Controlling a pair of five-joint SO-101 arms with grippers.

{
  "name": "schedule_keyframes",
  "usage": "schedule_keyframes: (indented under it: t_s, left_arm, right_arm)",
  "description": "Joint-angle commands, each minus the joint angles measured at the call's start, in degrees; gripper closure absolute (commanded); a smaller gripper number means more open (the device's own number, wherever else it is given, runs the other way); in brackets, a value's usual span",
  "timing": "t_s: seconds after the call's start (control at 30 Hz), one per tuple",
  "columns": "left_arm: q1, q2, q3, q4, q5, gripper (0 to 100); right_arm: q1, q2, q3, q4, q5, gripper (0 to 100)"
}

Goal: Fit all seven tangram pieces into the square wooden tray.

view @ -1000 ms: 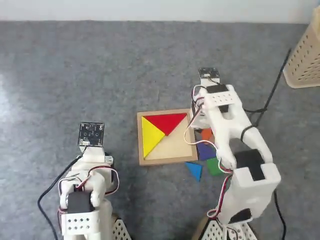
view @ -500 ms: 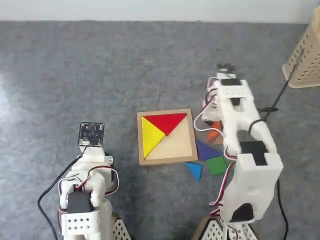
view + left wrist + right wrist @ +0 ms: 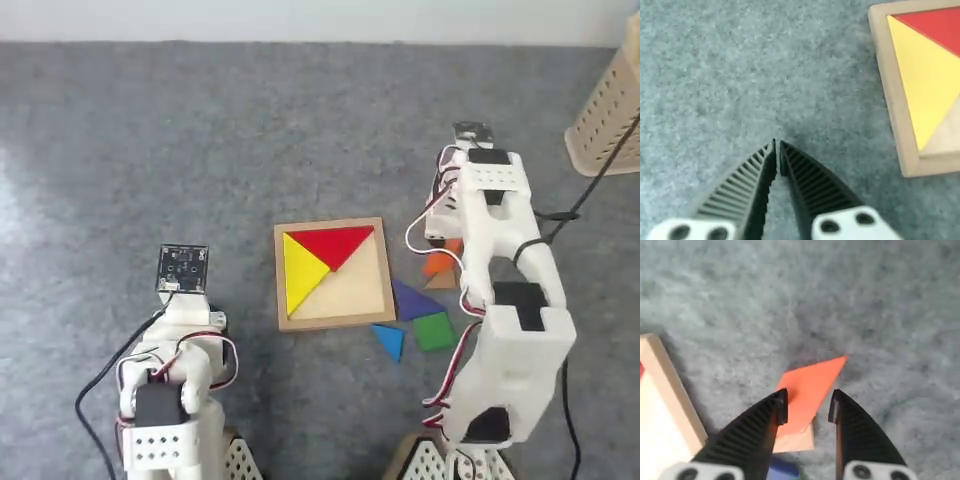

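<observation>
The square wooden tray (image 3: 281, 275) lies mid-table and holds a red triangle (image 3: 335, 243) and a yellow triangle (image 3: 299, 272). To its right on the carpet lie an orange piece (image 3: 438, 263), a tan piece (image 3: 443, 281), a purple piece (image 3: 411, 298), a green square (image 3: 433, 331) and a blue triangle (image 3: 388, 340). My right gripper (image 3: 808, 401) is open, its fingers either side of the orange piece (image 3: 812, 382), which rests partly on the tan piece (image 3: 796, 442). My left gripper (image 3: 777, 145) is shut with nothing in it, over bare carpet left of the tray (image 3: 890, 95).
A cream slatted basket (image 3: 608, 105) stands at the far right edge. The right arm (image 3: 500, 250) stretches over the loose pieces. Grey carpet covers the table, with free room behind and left of the tray.
The right arm has swung right and farther back, away from the tray's edge, uncovering the orange piece. The left arm has not moved.
</observation>
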Motion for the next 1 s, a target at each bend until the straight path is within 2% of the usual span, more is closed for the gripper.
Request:
schedule_keyframes:
  t_s: [0.0,0.57,0.73,0.83,0.97]
  left_arm:
    - [-0.18,-0.97,-0.66,0.26,0.44,99]
    - [-0.18,-0.97,-0.66,0.26,0.44,99]
    - [-0.18,-0.97,-0.66,0.26,0.44,99]
    - [-0.18,-0.97,-0.66,0.26,0.44,99]
    - [-0.18,-0.97,-0.66,0.26,0.44,99]
  right_arm:
    - [-1.71,-1.01,-2.64,0.92,0.97,83.9]
    - [-1.98,3.12,-2.81,0.92,0.88,84.0]
    - [-0.57,-0.66,-2.55,0.75,-6.95,83.9]
    - [-3.38,-0.4,-2.55,0.31,-11.52,83.9]
    - [-6.81,2.24,-2.81,-1.98,-13.45,84.1]
